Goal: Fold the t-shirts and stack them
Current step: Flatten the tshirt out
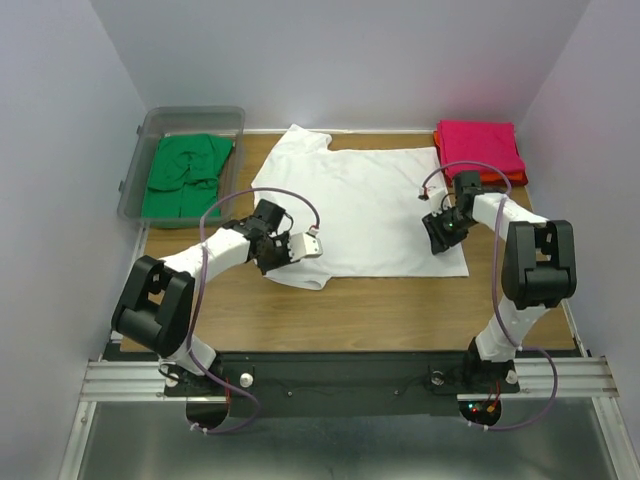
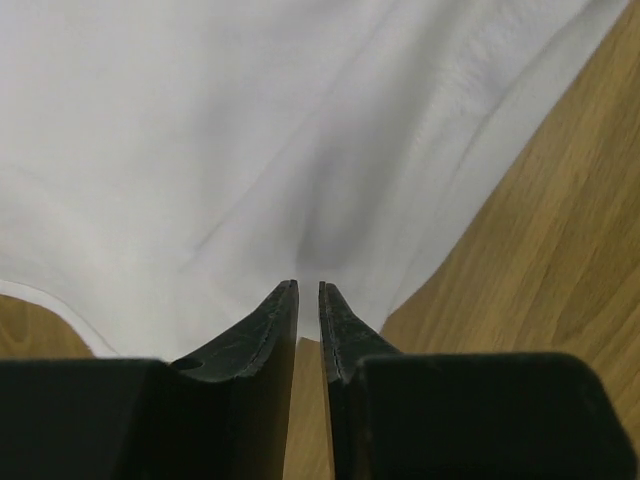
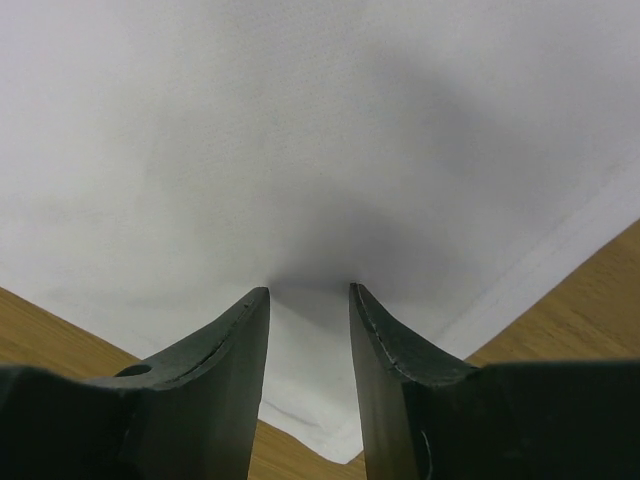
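A white t-shirt (image 1: 360, 205) lies spread flat in the middle of the wooden table. My left gripper (image 1: 272, 258) is at its near left sleeve; in the left wrist view the jaws (image 2: 308, 285) stand almost together, with a gap between their tips, and creases run toward them. My right gripper (image 1: 437, 238) is down on the shirt's right part near the hem. In the right wrist view it (image 3: 309, 288) is open, tips pressed on the white cloth (image 3: 320, 150). A magenta t-shirt (image 1: 478, 148) lies folded on a red-orange one (image 1: 505, 180) at the back right. A green t-shirt (image 1: 185, 175) lies in the bin.
The clear grey plastic bin (image 1: 133, 185) stands at the back left, on the table's corner. Bare wood (image 1: 400, 310) runs between the shirt's near hem and the arm bases. White walls close in the left, right and back sides.
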You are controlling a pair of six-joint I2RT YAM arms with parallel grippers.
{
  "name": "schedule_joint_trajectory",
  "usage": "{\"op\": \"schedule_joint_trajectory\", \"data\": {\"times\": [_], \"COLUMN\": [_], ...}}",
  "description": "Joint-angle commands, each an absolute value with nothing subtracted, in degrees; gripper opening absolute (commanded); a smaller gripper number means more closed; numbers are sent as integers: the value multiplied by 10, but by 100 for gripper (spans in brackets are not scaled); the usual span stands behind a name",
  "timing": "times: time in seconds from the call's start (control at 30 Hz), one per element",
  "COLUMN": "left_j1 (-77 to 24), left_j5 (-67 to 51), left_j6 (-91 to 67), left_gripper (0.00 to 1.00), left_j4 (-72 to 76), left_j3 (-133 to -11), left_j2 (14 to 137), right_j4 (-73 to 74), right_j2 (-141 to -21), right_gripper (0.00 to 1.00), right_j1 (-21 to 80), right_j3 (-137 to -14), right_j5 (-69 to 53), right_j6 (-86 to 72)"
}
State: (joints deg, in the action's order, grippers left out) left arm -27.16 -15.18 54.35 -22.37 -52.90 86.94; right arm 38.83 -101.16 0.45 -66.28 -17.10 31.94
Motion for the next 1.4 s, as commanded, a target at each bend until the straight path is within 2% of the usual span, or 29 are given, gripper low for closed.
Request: {"op": "schedule_joint_trajectory", "data": {"times": [0.0,0.3,0.47,0.67,0.9,1.03,1.13,1.37], "left_j1": [-290,-339,-388,-431,-455,-438,-413,-287], "left_j5": [-113,-96,-112,-175,-215,-244,-247,-243], "left_j6": [576,609,643,654,653,613,540,449], "left_gripper": [25,21,19,18,26,26,29,29], "left_j4": [-219,-258,-312,-411,-527,-506,-427,-329], "left_j3": [-490,-450,-436,-481,-549,-592,-611,-666], "left_j2": [865,875,847,819,798,792,806,905], "right_j4": [372,364,366,366,398,410,413,412], "right_j2": [-1028,-1078,-1064,-1026,-967,-940,-944,-1018], "right_gripper": [43,41,41,41,42,42,42,42], "right_j1": [6,8,9,9,9,9,9,9], "right_j3": [-684,-693,-678,-635,-607,-609,-637,-693], "right_j5": [-161,-136,-127,-98,-80,-75,-94,-108], "right_j6": [300,292,296,316,345,356,338,316]}}
